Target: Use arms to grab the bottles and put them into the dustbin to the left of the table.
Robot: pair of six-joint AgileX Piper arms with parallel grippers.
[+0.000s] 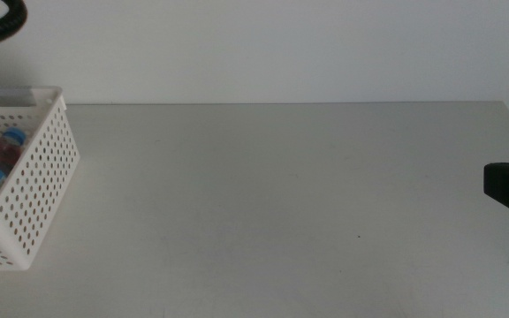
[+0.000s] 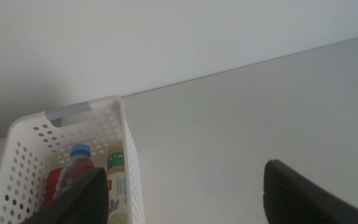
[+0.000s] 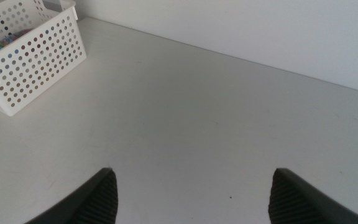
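All three bottles down inside the dustbin (image 2: pixel 126 134) — blue-capped water bottle (image 2: pixel 76 167), pale tea bottle (image 2: pixel 117 183) with its green-white label, and a glimpse of the red can (image 2: pixel 55 183) beside them, lying close together against the perforated walls. Only the blue-capped one seen plainly from the middle camera, over the rim at the far left edge. Dustbin parked at the table's left end, slot handle toward the back wall, so that a drop from above lands inside without any fine aiming.

Left hand (image 2: pixel 185 193) poised above the near rim of the dustbin, jaws spread wide and pinching nothing — the posture of a release just over the opening, judging by where it hangs. Right hand (image 3: pixel 191 196) high over the bare right side of the table (image 1: pixel 281 194), well apart from the dustbin, likewise spread and empty; visible in the middle camera only as a dark blunt shape at the right edge.

Nothing standing on the tabletop itself. Judged from the layout, task essentially complete, with only a pull-back of the left arm clear of the dustbin left to do.
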